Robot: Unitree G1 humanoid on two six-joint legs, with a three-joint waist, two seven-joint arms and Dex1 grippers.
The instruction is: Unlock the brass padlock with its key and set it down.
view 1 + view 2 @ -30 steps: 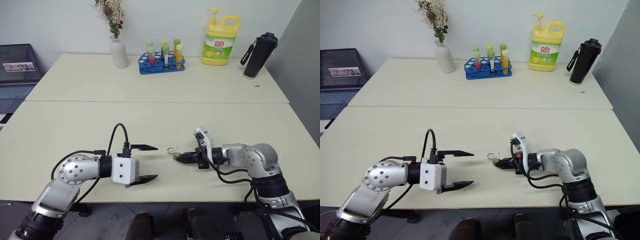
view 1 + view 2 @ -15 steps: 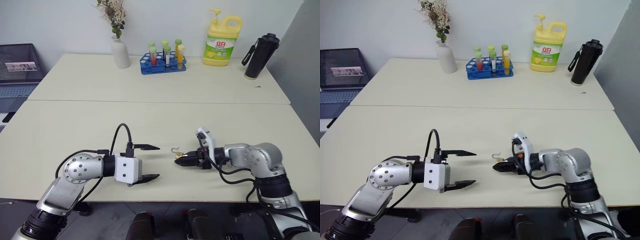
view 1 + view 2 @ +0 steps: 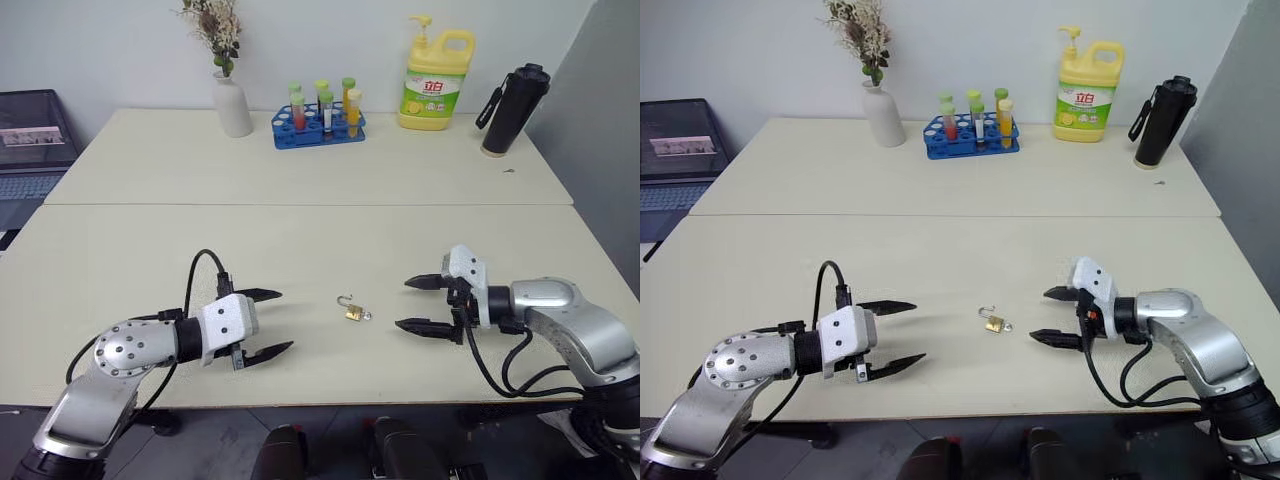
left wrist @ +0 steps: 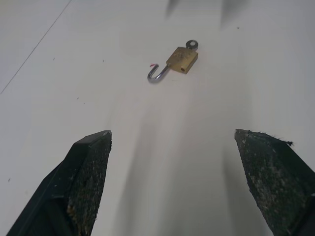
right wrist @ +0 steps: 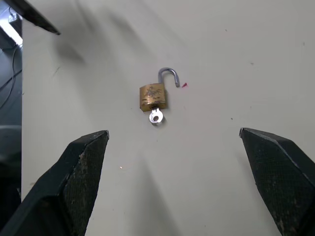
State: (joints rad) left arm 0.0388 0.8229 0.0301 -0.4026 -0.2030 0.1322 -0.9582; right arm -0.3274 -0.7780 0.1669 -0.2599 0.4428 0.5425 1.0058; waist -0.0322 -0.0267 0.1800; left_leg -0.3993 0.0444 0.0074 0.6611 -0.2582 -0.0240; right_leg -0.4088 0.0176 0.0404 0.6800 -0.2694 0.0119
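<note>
The brass padlock (image 3: 353, 312) lies flat on the near table between my two grippers, its silver shackle (image 5: 169, 75) swung open. The small silvery key (image 5: 155, 117) sticks out of the body's bottom. In the left wrist view the padlock (image 4: 181, 58) rests ahead of the fingers. My left gripper (image 3: 265, 322) is open, off to the lock's left, touching nothing. My right gripper (image 3: 420, 304) is open too, a short way to the lock's right, with nothing between its fingers.
On the far table stand a white vase with dried flowers (image 3: 231, 102), a blue rack of test tubes (image 3: 320, 122), a yellow detergent bottle (image 3: 433, 84) and a black flask (image 3: 506, 110). A laptop (image 3: 30, 138) sits beyond the left edge.
My right gripper opened, let go of the padlock and pulled away to the right. The padlock now lies on the table. My left gripper shifted a little to the left.
</note>
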